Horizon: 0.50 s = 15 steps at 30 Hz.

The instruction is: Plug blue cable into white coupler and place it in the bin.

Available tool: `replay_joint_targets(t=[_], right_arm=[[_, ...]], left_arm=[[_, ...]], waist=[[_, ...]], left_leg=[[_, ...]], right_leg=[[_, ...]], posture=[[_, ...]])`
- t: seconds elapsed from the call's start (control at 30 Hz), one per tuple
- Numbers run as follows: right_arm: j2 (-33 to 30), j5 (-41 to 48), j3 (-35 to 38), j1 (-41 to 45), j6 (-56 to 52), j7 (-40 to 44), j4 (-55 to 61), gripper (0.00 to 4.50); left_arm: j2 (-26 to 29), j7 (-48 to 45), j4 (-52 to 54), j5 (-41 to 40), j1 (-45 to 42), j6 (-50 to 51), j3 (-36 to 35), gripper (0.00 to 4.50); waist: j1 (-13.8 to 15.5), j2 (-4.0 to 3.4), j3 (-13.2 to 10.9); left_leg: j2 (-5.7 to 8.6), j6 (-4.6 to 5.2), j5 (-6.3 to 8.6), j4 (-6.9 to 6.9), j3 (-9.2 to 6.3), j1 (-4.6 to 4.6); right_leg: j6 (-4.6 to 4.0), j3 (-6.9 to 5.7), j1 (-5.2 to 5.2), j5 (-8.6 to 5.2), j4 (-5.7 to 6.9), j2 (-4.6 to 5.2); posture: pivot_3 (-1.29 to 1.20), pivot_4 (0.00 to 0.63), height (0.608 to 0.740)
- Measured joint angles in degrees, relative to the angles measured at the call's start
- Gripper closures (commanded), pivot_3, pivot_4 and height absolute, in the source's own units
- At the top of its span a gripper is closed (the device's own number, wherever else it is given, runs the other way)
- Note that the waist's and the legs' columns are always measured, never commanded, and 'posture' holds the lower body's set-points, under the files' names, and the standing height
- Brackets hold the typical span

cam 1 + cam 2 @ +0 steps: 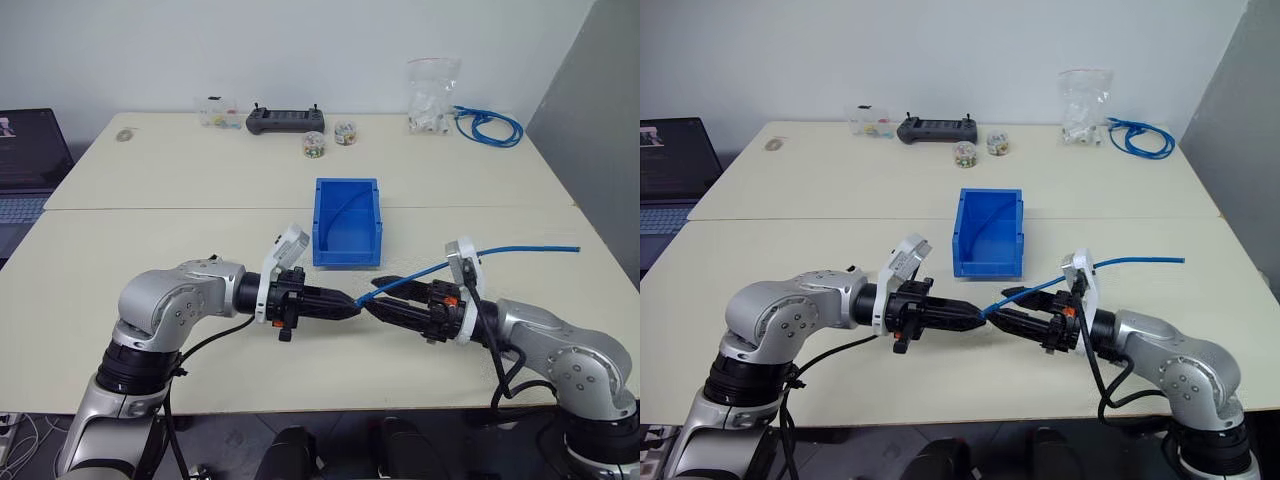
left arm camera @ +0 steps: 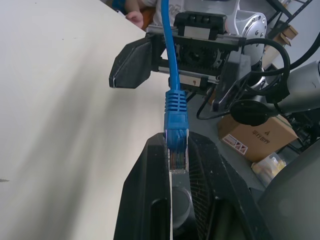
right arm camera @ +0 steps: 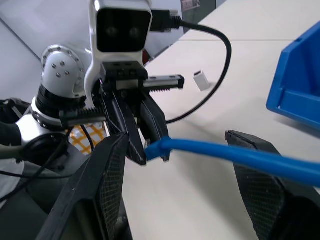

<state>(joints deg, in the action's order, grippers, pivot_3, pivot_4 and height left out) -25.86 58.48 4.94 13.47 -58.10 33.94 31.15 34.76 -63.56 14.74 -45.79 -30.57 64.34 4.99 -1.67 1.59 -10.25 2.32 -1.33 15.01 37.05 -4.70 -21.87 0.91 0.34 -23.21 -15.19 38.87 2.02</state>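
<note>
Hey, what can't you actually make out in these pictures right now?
- White coupler: socket too small to see, right wrist view.
- Blue cable: plug tip hidden by the left gripper fingers, head views.
- Clear bag: contents too small, head views.
- Laptop: cut off by the edge.

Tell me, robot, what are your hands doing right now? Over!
Left hand shut on cable plug. Right hand open, cable running between its fingers. Coupler lying on table, not plugged. Bin ahead, nothing in the way.

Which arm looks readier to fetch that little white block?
Right. The right tool stands open, while the left tool is clamped on the blue cable; the white coupler lies free.
</note>
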Motion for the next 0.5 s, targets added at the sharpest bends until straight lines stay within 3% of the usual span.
replay_joint_targets(t=[0.17,0.43,0.5], right_arm=[[0.1,2.4,-0.5,0.0,-0.1,-1.2,0.0,2.5],[-0.5,4.0,-1.6,0.4,-0.2,-2.4,0.0,4.35],[-0.7,4.2,-1.6,0.6,-0.2,-2.5,0.0,4.36]], left_arm=[[0.0,0.9,0.1,-1.2,-0.1,0.1,0.0,4.26],[-0.3,3.0,0.2,-3.1,-0.4,0.4,0.0,4.26],[-0.3,3.3,0.2,-3.4,-0.4,0.4,0.0,4.26]], waist=[[0.0,0.0,0.0],[0.0,0.0,0.0],[0.0,0.0,0.0]], left_leg=[[0.0,0.0,0.0,0.0,0.0,0.0],[0.0,0.0,0.0,0.0,0.01,0.0],[0.0,0.0,0.0,0.0,0.01,0.0]], right_leg=[[0.0,0.0,0.0,0.0,0.0,0.0],[0.02,0.0,0.0,-0.01,0.0,0.0],[0.02,0.0,0.0,-0.01,0.0,0.0]], posture=[[0.0,0.15,0.74],[0.0,0.15,0.74],[0.0,0.15,0.74]])
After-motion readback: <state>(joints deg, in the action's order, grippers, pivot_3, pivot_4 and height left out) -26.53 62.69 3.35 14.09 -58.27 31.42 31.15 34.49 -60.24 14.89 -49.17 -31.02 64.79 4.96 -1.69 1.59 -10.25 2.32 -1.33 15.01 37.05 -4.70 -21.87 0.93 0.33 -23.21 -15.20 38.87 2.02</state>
